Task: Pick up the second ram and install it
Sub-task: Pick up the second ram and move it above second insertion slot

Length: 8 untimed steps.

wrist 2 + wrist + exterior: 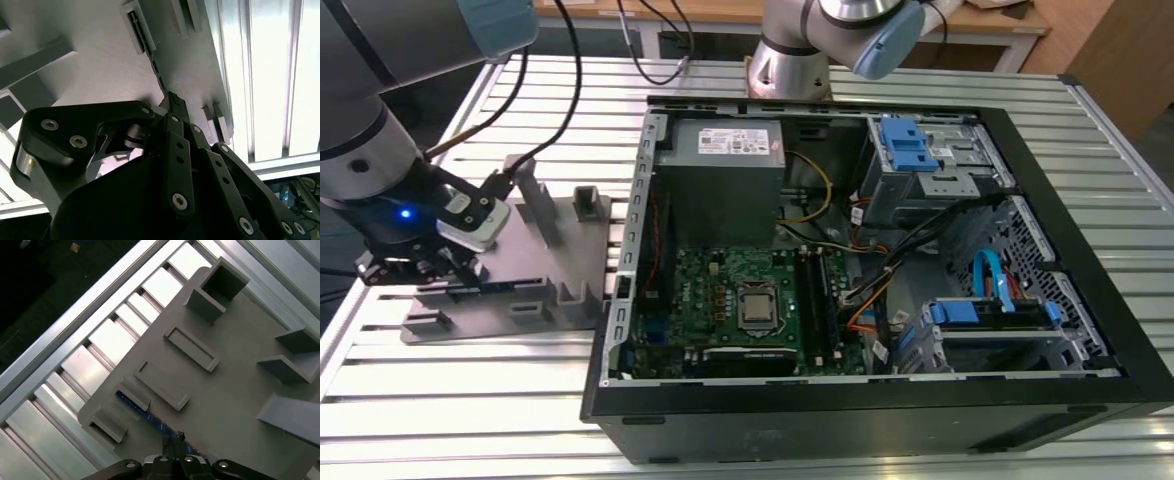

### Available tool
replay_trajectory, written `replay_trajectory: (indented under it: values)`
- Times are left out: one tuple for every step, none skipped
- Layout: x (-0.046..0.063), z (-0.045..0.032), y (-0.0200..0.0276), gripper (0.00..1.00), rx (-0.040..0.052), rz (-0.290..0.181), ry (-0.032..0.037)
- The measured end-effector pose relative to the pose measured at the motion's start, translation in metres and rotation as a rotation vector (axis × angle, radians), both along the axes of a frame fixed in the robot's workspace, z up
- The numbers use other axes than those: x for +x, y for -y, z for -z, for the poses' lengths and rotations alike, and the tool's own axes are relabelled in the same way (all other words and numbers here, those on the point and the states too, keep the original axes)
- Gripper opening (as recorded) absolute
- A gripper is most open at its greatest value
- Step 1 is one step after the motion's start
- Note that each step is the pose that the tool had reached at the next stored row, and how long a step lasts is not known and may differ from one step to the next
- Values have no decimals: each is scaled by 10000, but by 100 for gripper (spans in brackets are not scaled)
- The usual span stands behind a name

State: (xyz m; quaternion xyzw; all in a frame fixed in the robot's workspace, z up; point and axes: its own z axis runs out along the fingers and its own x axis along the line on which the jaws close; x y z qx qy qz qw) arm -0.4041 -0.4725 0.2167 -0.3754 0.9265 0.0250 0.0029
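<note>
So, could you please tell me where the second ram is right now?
The second ram sits on edge on the grey plate, at the exterior view's left beside the computer case, with the gripper near its middle.

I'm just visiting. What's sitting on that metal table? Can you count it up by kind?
Open computer case: 1
Grey moulded plate: 1
Memory stick, at the plate's edge: 1
Total: 3
</note>
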Motion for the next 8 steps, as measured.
replay_trajectory:
  values:
    - [0, 1, 0, 7, 1, -113, 1]
    - [0, 0, 0, 7, 0, -234, 0]
    - [0, 0, 0, 7, 1, -365, 1]
    - [0, 0, 0, 7, 0, -509, 0]
    - [0, 0, 0, 7, 1, -657, 0]
    - [0, 1, 0, 7, 0, -821, 1]
    - [0, 1, 0, 7, 0, -995, 1]
    - [0, 0, 0, 7, 0, -1178, 1]
